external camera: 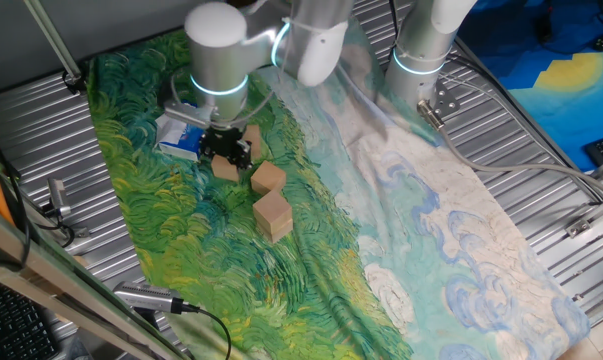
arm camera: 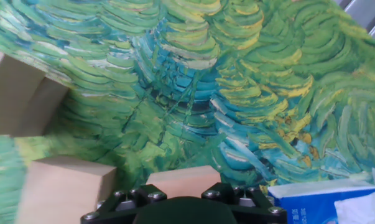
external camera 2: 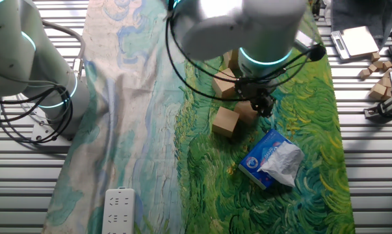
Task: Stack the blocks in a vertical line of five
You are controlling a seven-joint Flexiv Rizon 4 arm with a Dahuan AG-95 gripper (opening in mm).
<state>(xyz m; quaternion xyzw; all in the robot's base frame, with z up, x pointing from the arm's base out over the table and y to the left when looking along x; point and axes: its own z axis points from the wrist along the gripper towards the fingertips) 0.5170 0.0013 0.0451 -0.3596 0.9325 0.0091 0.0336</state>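
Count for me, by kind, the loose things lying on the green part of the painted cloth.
Wooden blocks: 5 in sight; the arm may hide more
Blue-and-white packet: 1
Total: 6

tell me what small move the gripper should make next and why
Probably lift straight up. The gripper appears closed around a block low on the cloth, and two other blocks sit close beside it, so rising first should clear them before it carries the block anywhere.
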